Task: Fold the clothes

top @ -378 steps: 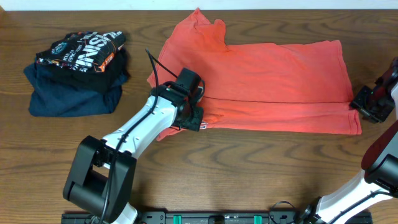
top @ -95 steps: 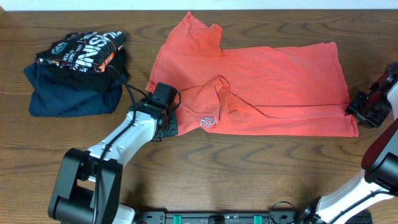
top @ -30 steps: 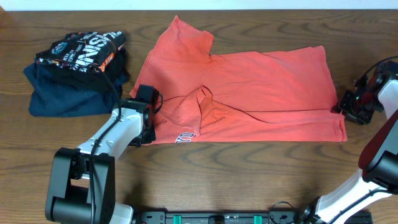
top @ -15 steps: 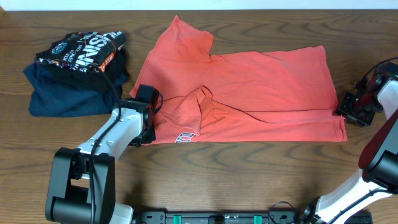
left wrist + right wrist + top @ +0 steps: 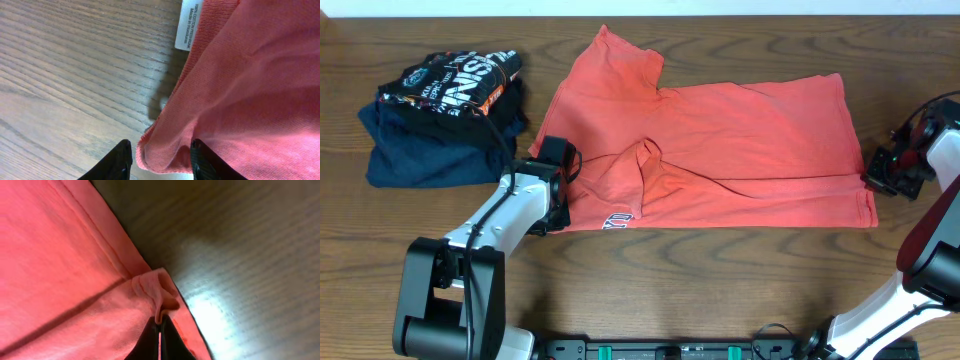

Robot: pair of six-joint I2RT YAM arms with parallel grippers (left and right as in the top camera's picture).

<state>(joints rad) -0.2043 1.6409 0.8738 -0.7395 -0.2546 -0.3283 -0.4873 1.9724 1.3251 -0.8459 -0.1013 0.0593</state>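
Overhead: coral tee (image 5: 740,140) w/ hem in right pincer (image 5: 870,181)

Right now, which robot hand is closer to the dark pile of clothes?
Left. The left gripper is open over the red T-shirt at the side nearest the dark pile; the right gripper pinches its opposite corner, a whole shirt farther away.

Even, fairly bright light from above fills the overhead view, which is sharp across the frame, with only faint, soft shadows on the desk (image 5: 720,290). In the left wrist view the T-shirt (image 5: 250,90) weave is crisp, and a dark shadow sits under its edge at centre. In the right wrist view a white glare patch lies on the wood at lower right, the upper right is dim, and the frame is slightly soft.
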